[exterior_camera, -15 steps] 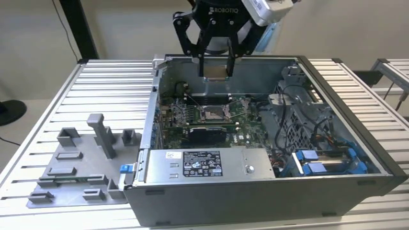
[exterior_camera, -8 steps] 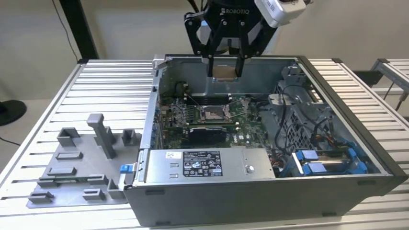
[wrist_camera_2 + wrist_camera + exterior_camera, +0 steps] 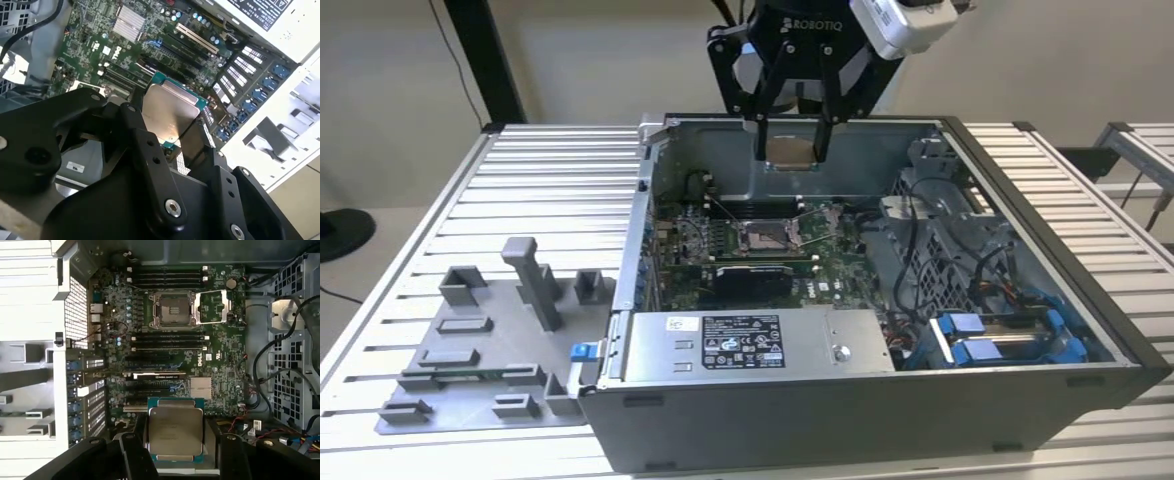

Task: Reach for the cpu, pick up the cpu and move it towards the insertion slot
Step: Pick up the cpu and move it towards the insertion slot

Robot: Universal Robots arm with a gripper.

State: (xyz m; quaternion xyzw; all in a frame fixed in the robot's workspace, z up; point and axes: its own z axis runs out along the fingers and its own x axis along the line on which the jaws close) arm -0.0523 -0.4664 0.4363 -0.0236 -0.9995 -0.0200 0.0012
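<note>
While the small flat square cpu with its silvery metal top and thin greenish rim point(image 3: 790, 151) hangs clamped between the fingers of the black gripper point(image 3: 791, 150), the picking-up part of the task looks finished. In the exterior view the chip is held in the air above the open grey computer case point(image 3: 1067, 330), well clear of the green circuit board point(image 3: 834, 235) lying in the case's floor. Both wrist views show the same grip: the chip point(image 3: 175, 430) sits between the dark fingers point(image 3: 227, 450), its metal face turned towards the cameras, the fingers closed on two opposite edges.

The insertion slot, a square silver metal-framed socket with a dark centre point(image 3: 762, 236), lies on the board below the chip and nearer the case's far wall in the exterior view. In the first wrist view the socket point(image 3: 173, 309) appears uncovered, its hinged metal frame point(image 3: 213, 306) folded open just beside it. Chip and socket are apart, with board between them in that view, so I judge the carry towards the socket to be underway and unfinished.

A grey plastic fixture plate with upright posts point(image 3: 487, 350) rests on the ribbed metal desk point(image 3: 560, 180) outside the case, and nothing silvery lies on it.
</note>
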